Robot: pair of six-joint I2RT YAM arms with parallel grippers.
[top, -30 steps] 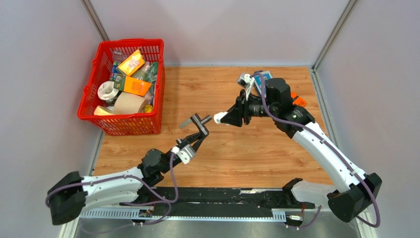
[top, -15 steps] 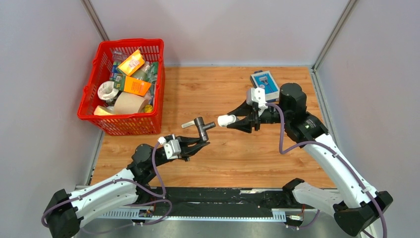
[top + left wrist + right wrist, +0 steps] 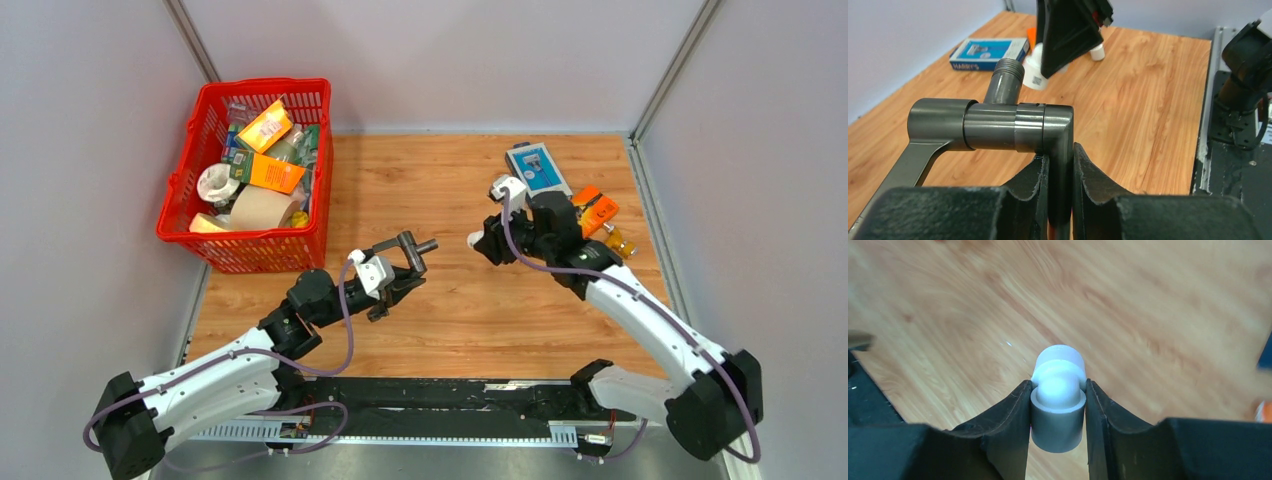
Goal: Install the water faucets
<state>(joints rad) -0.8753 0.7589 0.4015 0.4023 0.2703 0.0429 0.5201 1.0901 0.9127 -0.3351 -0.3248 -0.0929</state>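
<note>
— What has changed over the bench (image 3: pixel 460 310)?
— The right hand (image 3: pixel 482 240) has pulled back and the left hand (image 3: pixel 398 275) has barely moved.
— Grips?
— Left clamps the dark faucet (image 3: pixel 405 245) and right pinches the white elbow fitting (image 3: pixel 475 239). Both parts are held in the air, and the gap between them is wider now.

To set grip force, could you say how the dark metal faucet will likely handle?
The faucet looks solid metal, so probably stiff and heavy for its size. Its smooth round surface may twist in the left gripper, whose jaws pinch one narrow part.
</note>
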